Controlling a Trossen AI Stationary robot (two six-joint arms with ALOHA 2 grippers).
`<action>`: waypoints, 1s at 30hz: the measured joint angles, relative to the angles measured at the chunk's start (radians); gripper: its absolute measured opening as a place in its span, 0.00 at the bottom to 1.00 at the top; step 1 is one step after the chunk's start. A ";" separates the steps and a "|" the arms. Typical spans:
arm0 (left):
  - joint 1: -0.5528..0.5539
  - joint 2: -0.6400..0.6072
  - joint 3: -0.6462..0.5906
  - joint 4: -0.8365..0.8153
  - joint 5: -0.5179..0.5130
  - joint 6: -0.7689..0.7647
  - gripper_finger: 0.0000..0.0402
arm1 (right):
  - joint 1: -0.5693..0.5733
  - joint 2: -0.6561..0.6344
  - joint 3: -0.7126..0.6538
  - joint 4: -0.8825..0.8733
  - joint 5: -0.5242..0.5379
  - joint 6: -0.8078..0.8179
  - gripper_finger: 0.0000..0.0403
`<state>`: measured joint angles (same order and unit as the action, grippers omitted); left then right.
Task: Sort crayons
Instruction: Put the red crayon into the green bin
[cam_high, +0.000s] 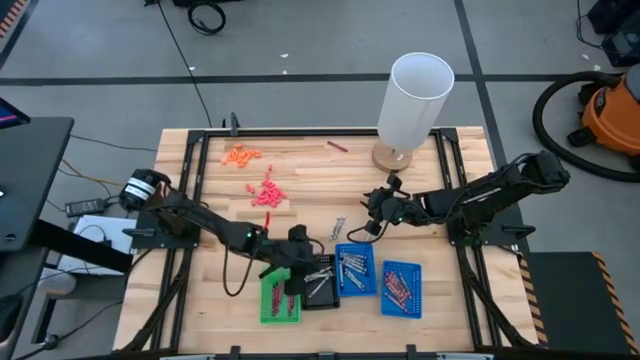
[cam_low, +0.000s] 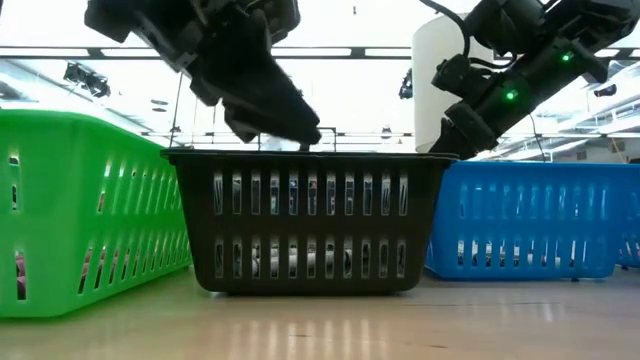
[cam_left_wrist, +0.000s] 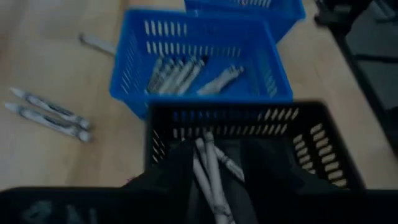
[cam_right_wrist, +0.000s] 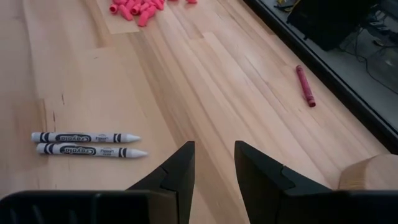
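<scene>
My left gripper (cam_high: 298, 262) hangs open over the black basket (cam_high: 322, 290). Silvery grey crayons (cam_left_wrist: 211, 168) lie in that basket and show between the fingers in the left wrist view. My right gripper (cam_high: 372, 208) is open and empty above the table's middle. Two grey crayons (cam_right_wrist: 87, 143) lie side by side on the wood near it; they also show in the high view (cam_high: 338, 228). A dark red crayon (cam_right_wrist: 305, 86) lies alone toward the far edge. More grey crayons (cam_left_wrist: 186, 74) lie in a blue basket (cam_high: 355, 270), and red ones in a second blue basket (cam_high: 400, 288).
A green basket (cam_high: 280, 300) stands left of the black one. Tiny orange bits (cam_high: 240, 155) and pink-red bits (cam_high: 268, 192) lie on the far left part of the table. A tall white cylinder (cam_high: 415, 95) on a wooden base stands at the far right.
</scene>
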<state>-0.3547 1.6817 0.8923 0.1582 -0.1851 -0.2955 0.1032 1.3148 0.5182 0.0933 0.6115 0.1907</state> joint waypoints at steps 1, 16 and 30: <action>0.005 -0.011 0.001 -0.002 0.000 0.001 0.36 | 0.000 0.000 0.000 0.000 -0.004 0.000 0.30; 0.027 -0.218 0.002 -0.471 -0.109 0.074 0.37 | 0.000 0.001 0.000 0.026 -0.017 -0.018 0.30; 0.119 -0.033 0.000 -0.474 -0.161 0.054 0.37 | 0.000 0.001 0.000 0.041 -0.049 -0.036 0.30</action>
<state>-0.2356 1.6491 0.8921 -0.3154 -0.3459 -0.2410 0.1036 1.3155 0.5182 0.1345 0.5622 0.1547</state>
